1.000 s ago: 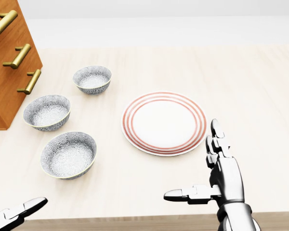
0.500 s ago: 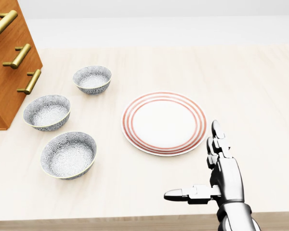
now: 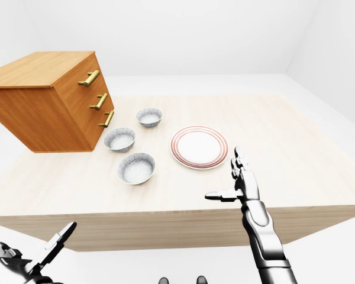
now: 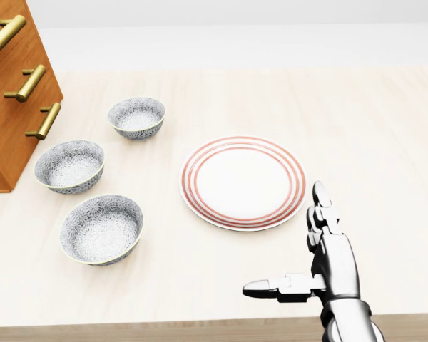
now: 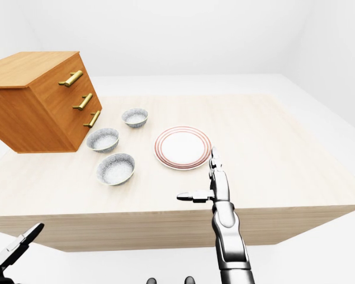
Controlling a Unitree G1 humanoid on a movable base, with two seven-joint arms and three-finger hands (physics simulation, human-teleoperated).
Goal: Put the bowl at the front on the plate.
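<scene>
Nothing on the table (image 4: 385, 142) has moved: the plate (image 4: 242, 182) stays bare, and the near bowl (image 4: 101, 229) sits left of it, untouched. The right hand (image 4: 329, 265) hovers open, near-right of the plate. The left hand (image 3: 28, 258), fingers spread, has dropped below the table's near edge, so no grasp has begun.

Pretty clearly a home-style dining setup staged inside a bare simulator room. A pale wooden table (image 3: 296, 154) is laid with a red-ringed plate (image 4: 242, 182) and three patterned bowls (image 4: 101, 229), and a wooden chest of drawers (image 3: 41, 100) with brass handles (image 3: 89, 77) is set at its left. Blank white walls (image 3: 195, 35) and floor (image 3: 331, 248) are seen all round, so the exact room can't really be told.
</scene>
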